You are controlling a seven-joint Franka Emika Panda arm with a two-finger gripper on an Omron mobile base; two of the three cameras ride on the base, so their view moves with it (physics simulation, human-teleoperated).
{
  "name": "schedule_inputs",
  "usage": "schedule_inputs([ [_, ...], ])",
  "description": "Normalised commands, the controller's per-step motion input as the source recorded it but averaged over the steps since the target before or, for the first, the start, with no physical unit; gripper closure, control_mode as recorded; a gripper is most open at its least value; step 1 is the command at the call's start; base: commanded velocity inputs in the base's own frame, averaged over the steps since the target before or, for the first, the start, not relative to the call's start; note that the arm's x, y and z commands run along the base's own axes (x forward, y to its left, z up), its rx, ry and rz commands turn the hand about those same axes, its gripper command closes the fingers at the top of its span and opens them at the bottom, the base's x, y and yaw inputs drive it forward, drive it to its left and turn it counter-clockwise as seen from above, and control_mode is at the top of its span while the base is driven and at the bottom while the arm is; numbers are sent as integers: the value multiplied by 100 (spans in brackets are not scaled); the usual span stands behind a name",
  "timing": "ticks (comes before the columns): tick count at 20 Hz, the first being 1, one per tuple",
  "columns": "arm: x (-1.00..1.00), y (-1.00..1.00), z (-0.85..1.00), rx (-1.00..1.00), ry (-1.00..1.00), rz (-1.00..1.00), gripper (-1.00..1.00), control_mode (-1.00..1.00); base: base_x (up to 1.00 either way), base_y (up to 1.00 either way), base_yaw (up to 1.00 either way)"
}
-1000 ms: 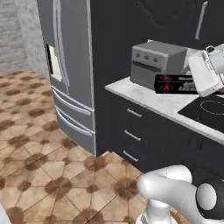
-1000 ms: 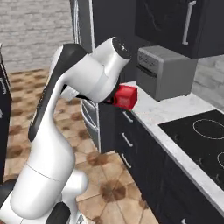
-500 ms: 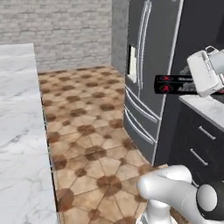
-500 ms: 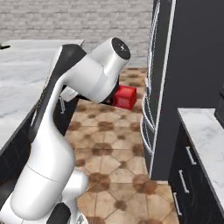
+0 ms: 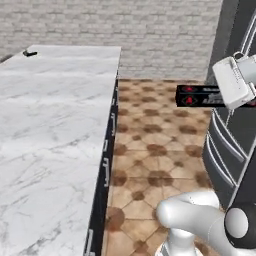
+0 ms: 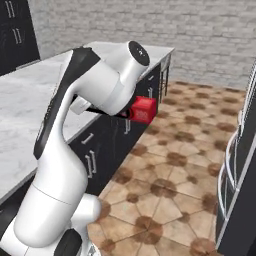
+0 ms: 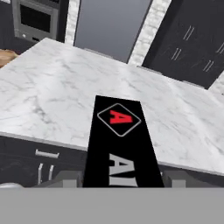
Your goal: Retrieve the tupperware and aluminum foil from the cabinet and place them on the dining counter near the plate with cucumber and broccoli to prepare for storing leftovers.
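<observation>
Two-finger gripper (image 7: 122,177) clamped on long black foil carton with red logo (image 7: 120,144) | carton pointed at 12 o'clock, held clear above tiled floor before white marble dining counter (image 7: 65,100) for carrying, likely

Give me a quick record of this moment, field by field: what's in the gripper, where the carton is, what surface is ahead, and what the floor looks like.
gripper: gripper closed on the aluminum foil carton, a finger on each long side
held item: aluminum foil, long black carton with a red logo and white lettering, carried clear of any surface
carton in side view: sticks out level from the hand, over the floor
surface ahead: dining counter, white marble with grey veins
floor: brown patterned tiles
background: grey brick wall
</observation>
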Motion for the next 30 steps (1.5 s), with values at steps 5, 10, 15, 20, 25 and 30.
schedule_inputs([
  [5,0,0,0,0,0,0,100,100,13,0,45],
  [10,0,0,0,0,0,0,100,100,71,0,14],
  [15,0,0,0,0,0,0,100,100,100,-30,0],
  [20,0,0,0,0,0,0,100,100,100,-52,-12],
  [25,0,0,0,0,0,0,100,100,100,-50,-23],
  [30,0,0,0,0,0,0,100,100,100,-31,-29],
])
